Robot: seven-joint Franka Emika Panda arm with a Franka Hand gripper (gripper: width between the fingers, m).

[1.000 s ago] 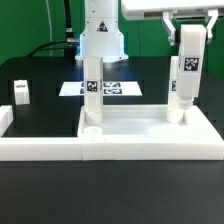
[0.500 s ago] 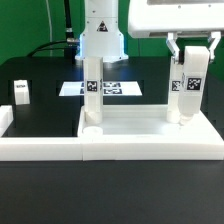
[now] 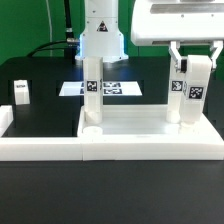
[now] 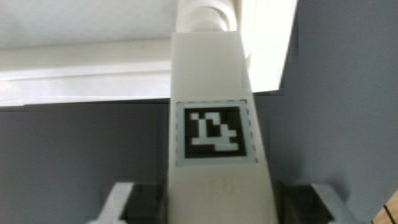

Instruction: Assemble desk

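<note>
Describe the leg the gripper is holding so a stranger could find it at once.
Find the white desk top at the front of the black table. Three tagged legs stand upright in it; take the leg at the exterior view's far right. Unlike the other legs, it has the gripper closed on its top.

The hand (image 3: 192,58) has come lower, and less of the leg (image 3: 189,95) it clamps now shows below its fingers. The leg still shows one tagged face. Its foot perhaps sits deeper in the desk top (image 3: 150,140).
</note>
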